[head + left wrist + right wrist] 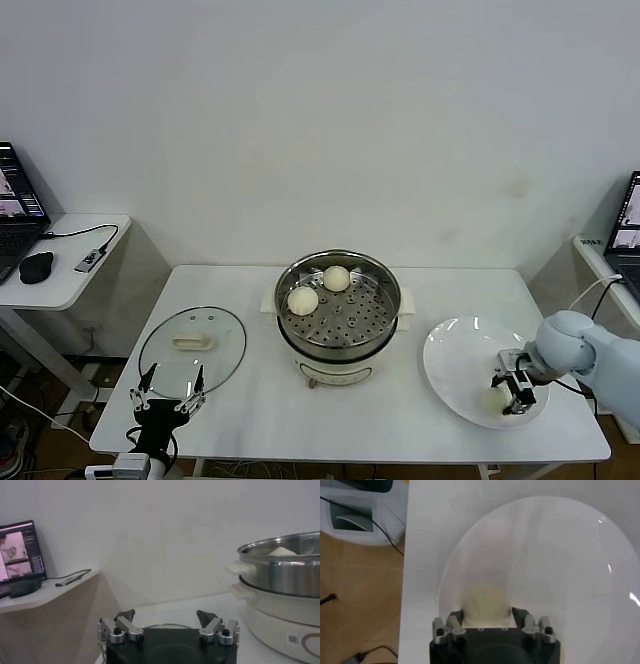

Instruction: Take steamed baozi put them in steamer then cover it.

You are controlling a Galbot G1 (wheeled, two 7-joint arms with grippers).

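Baozi number three is the step in hand here. Right gripper (518, 392) is down on the white plate (450, 360) at about 4 o'clock from the steamer (338, 315), and its jaws are pinched in on a steamed baozi (487, 605) sitting near the plate's front edge (the wrist view shows the bun snug between the fingers (451, 622)). Two more buns are already on the perforated tray, around 10 (303, 300) and 12 o'clock (337, 278), so there's plenty of free tray toward the front and right.

My take on doing this well: lift straight up first so the soft dough doesn't drag on the plate, don't squeeze harder than needed, then carry it over the steel rim with clearance and set it on a bare patch, not against the other buns.

Left gripper (168, 385) hangs spread wide just in front of the cover (192, 346), which lies flat on the table (250, 420) at 9 o'clock, not yet touched.
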